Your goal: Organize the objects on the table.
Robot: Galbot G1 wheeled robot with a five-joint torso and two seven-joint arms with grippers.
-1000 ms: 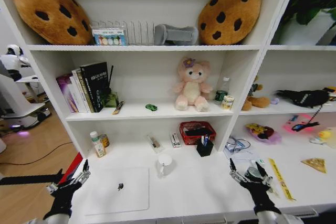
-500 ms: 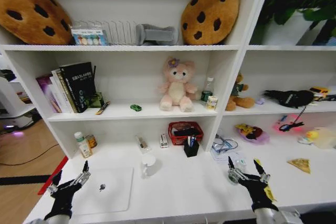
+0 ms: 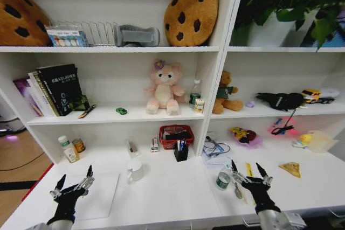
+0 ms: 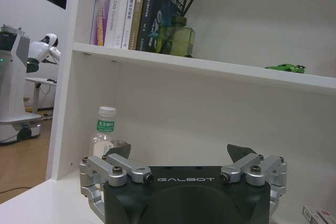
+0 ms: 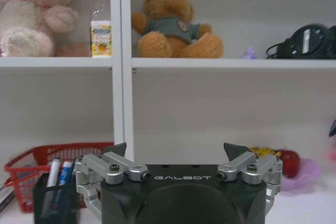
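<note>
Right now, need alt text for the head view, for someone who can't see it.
Both grippers hover open and empty low over the white desk: left gripper above the silver laptop, right gripper beside a small bottle. Behind them a white cup, red basket and toy-filled shelves.

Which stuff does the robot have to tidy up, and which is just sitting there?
To tidy: laptop, white cup, small bottles, yellow ruler, all on the table.
Just sitting: pink plush, brown bear, cookie cushion, books.

laptop (image 3: 94,200) left on table (image 3: 172,197) | cup (image 3: 135,169) centre | ruler (image 3: 249,169) right
</note>
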